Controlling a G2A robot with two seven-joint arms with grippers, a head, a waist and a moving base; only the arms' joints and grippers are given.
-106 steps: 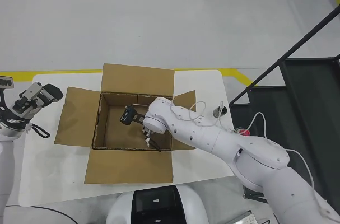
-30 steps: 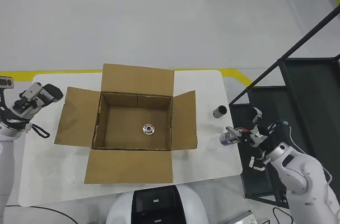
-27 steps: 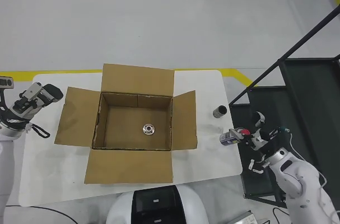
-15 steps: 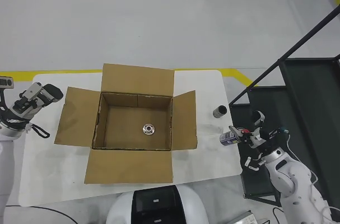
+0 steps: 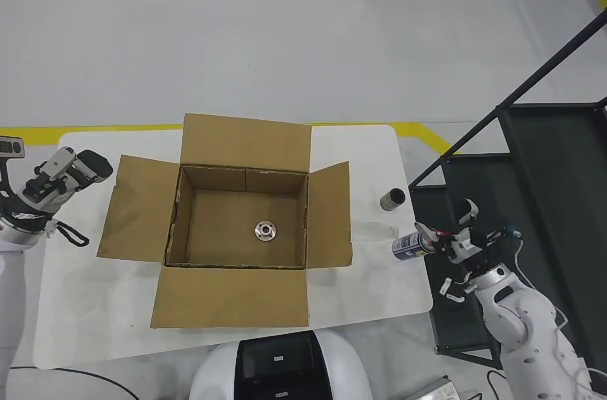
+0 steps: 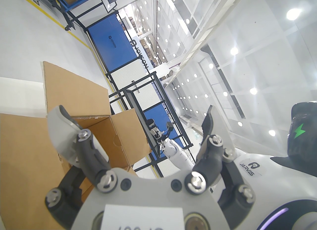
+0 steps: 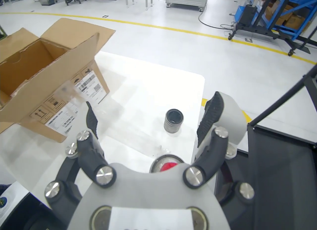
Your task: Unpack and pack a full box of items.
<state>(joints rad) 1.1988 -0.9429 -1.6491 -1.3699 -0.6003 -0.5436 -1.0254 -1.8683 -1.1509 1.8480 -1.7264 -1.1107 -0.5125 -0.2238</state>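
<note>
An open brown cardboard box [image 5: 245,228] stood on the white table [image 5: 83,310], flaps spread, with a small round metal ring [image 5: 264,231] on its floor. A short dark metal cylinder [image 7: 173,121] stood upright near the table's right edge, and a small blue-and-white red-capped can [image 5: 411,245] sat at that edge. The right gripper [image 7: 152,107] hung just behind the can, jaws spread wide, grasping nothing. The left gripper [image 6: 133,117], off the table's left side, was likewise spread and empty.

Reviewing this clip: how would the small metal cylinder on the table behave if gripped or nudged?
The cylinder looks like ringed metal, so probably rigid and heavy for its size. It stands upright and squat, so a light nudge likely slides it; tipped over, it could roll toward the table edge nearby.
</note>
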